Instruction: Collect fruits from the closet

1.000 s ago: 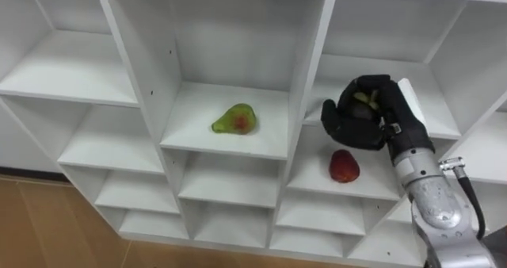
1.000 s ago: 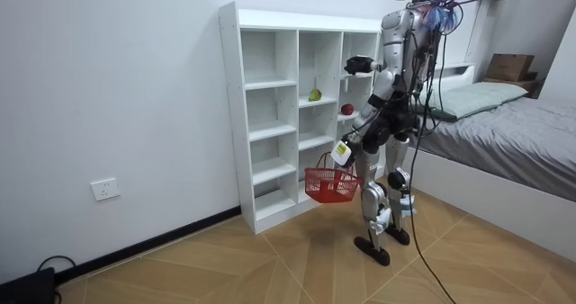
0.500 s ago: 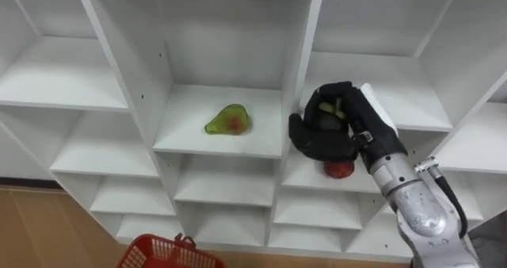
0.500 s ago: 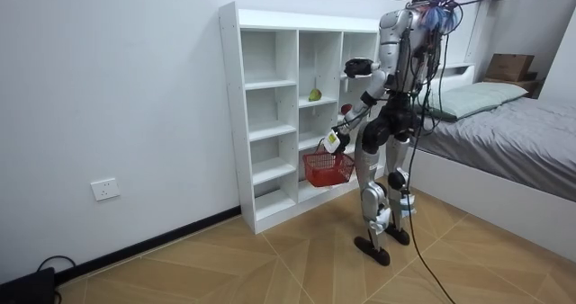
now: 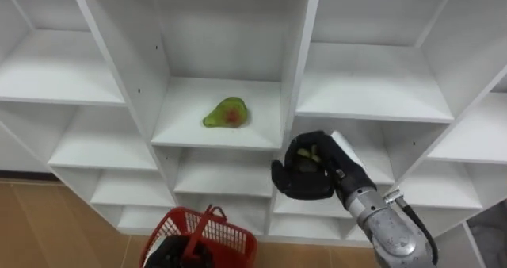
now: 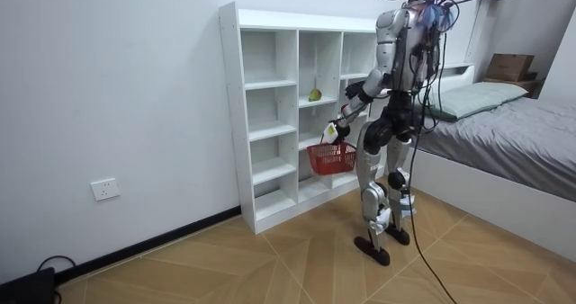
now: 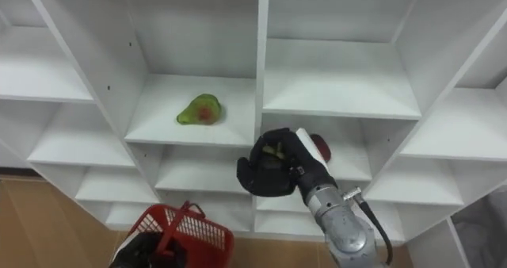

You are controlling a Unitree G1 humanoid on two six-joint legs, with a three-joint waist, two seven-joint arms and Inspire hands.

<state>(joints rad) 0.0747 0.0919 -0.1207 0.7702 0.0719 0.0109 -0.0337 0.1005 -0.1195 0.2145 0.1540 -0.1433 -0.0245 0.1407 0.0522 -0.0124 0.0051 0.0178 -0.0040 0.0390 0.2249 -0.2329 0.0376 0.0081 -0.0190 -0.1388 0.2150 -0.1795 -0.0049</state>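
- My right hand (image 5: 303, 173) is curled tight round a small fruit (image 5: 307, 154). It is dull green with darker patches, and I see it only in slivers between the black fingers. The hand hangs out in front of the closet (image 5: 372, 89), level with the shelf row under the pear's.
- Up and to the left of that hand, a pear (image 5: 225, 112) lies on its side in the centre compartment. Its skin is yellow-green with a red blush on the near face.
- The right eye view gives me a red apple (image 7: 319, 147) just behind the right hand's wrist, on the shelf of the compartment there. In the left eye view the hand covers it.
- Below and to the left of the right hand is the red basket (image 5: 230, 235). It is open-meshed (handle standing up), and my left hand (image 5: 178, 254) shows as a dark shape at it.
- The room view tells me what the head camera cannot. The robot stands upright facing the closet, and the basket hangs by its handle from the closed left hand, in front of the lower shelves.
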